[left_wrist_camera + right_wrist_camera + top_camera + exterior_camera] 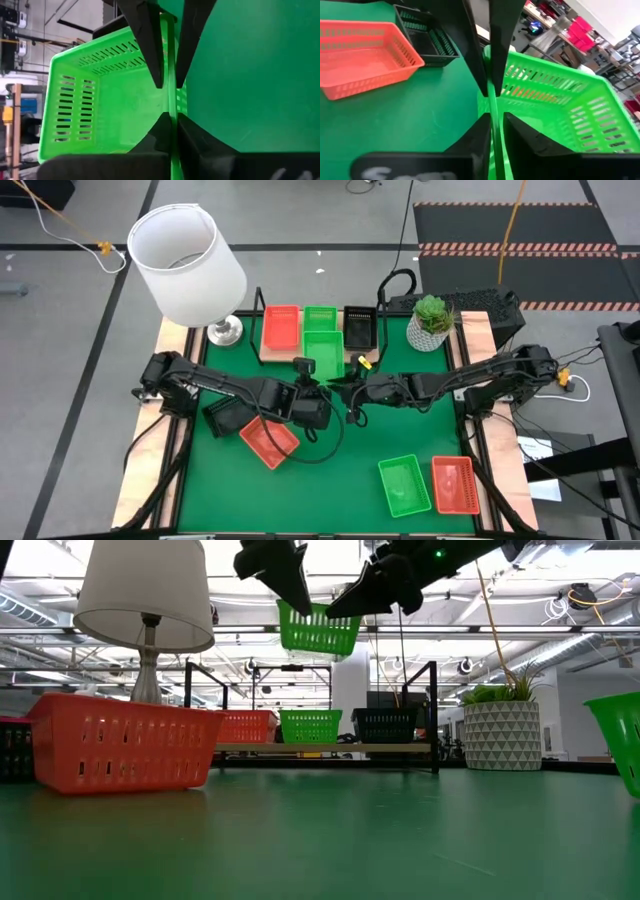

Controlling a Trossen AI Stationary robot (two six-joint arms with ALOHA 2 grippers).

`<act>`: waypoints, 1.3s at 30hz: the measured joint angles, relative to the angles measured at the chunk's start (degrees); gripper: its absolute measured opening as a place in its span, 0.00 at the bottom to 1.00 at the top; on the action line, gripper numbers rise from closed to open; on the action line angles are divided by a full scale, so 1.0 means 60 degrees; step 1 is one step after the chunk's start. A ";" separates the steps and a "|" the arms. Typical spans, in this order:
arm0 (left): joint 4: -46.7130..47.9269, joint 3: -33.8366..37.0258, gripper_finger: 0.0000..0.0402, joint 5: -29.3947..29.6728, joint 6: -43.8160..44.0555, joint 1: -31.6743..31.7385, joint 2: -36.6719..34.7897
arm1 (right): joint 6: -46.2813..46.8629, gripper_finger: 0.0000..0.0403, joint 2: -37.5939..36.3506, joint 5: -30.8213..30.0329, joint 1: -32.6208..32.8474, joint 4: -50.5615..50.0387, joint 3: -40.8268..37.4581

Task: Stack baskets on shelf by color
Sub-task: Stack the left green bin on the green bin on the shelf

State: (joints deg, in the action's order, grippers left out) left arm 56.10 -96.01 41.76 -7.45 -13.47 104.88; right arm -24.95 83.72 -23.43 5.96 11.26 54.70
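Green basket (322, 352) held in the air above the bench (350, 470), its long axis running from the jaws toward the shelf (262, 352). Left gripper (169, 102) jaws pinch the near rim; right gripper jaws are closing on it. Open space lies beneath the basket.

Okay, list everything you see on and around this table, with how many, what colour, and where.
green baskets: 3, green; one on the shelf, one held in the air, one front right on the mat
orange-red baskets: 3, orange-red; shelf, mat by the left arm, front right
black baskets: 2 visible, black; shelf, under the left arm
shelf: 1, light wood, back of table
lamp: 1, white shade, back left
plant: 1, green, patterned pot, back right
mat: 1, green, table top
left gripper: shut on held basket's rim
right gripper: closing on same basket's rim
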 joint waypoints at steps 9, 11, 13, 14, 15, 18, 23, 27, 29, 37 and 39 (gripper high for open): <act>-0.0088 0.0000 0.14 0.0008 0.0688 -0.0125 -0.0007 | -0.0139 0.02 0.0000 0.0004 0.0000 -0.0007 0.0000; -0.0102 -0.0004 0.21 -0.0024 0.0879 -0.0118 -0.0007 | -0.0226 0.02 0.0000 -0.0041 -0.0004 -0.0007 0.0000; -0.0102 -0.0004 0.30 -0.0014 0.1039 -0.0121 -0.0007 | -0.0386 0.02 0.0000 -0.0052 -0.0036 -0.0006 0.0000; -0.0096 -0.0007 0.36 0.0100 0.1140 -0.0121 -0.0007 | -0.0487 0.02 0.0000 -0.0076 -0.0053 -0.0011 0.0000; -0.0075 -0.0007 0.41 0.0297 0.1239 -0.0121 -0.0014 | -0.0609 0.02 0.0000 -0.0083 -0.0081 -0.0015 0.0000; 0.0112 -0.0013 0.54 0.0679 0.1886 -0.0161 -0.0325 | -0.1072 0.02 0.0000 -0.0048 -0.0255 -0.0014 0.0000; 0.0391 0.0372 0.64 0.0811 0.2604 -0.0368 -0.1048 | -0.1473 0.02 -0.0018 0.1106 -0.0979 0.0131 0.0000; 0.0090 0.1663 0.61 0.1305 0.2874 -0.0516 -0.2106 | -0.1412 0.02 -0.0018 0.1778 -0.1585 0.0101 0.0038; -0.0715 0.2585 0.59 0.1379 0.2827 -0.0475 -0.2823 | -0.1162 0.02 -0.0018 0.2013 -0.1818 -0.0087 0.0193; -0.4586 0.6024 0.48 0.1235 0.2030 -0.0541 -0.5433 | -0.1134 0.03 -0.0020 0.3051 -0.2761 -0.1375 0.1488; -0.5008 0.6516 0.46 0.1256 0.1808 -0.0622 -0.5847 | -0.1213 0.03 -0.0025 0.3238 -0.3025 -0.1699 0.1794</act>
State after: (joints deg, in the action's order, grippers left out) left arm 26.05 -56.91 49.30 3.40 -17.20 69.80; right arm -32.23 83.57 -4.00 -12.19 1.07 65.46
